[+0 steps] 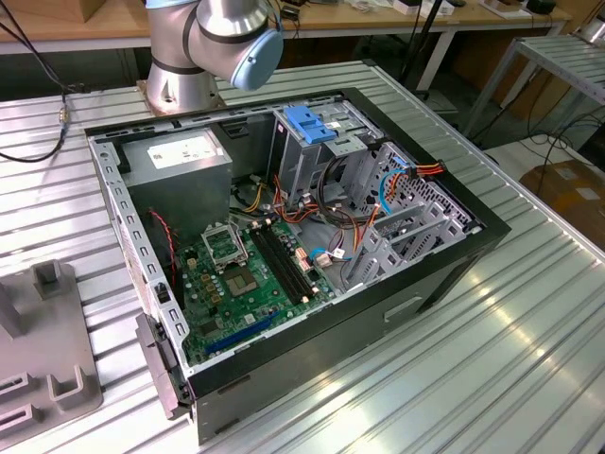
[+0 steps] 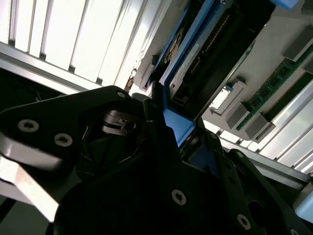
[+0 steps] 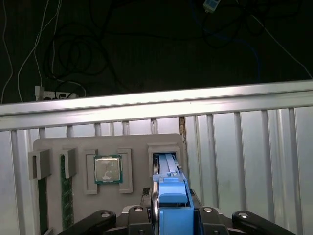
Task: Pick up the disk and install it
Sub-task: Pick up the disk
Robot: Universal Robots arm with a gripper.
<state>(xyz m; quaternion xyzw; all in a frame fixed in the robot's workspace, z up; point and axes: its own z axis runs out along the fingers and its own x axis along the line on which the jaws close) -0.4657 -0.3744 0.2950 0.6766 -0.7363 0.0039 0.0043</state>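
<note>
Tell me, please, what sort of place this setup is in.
Probably a robotics lab or test workshop. A robot arm stands on a slatted metal table beside an open computer case, and in the first wrist view a grey fixture tray holds a processor chip.

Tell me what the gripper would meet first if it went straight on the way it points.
The disk: in the first wrist view its blue rail stands on edge in a slot of the grey tray, directly ahead of the gripper. Whether they touch, I cannot tell.
</note>
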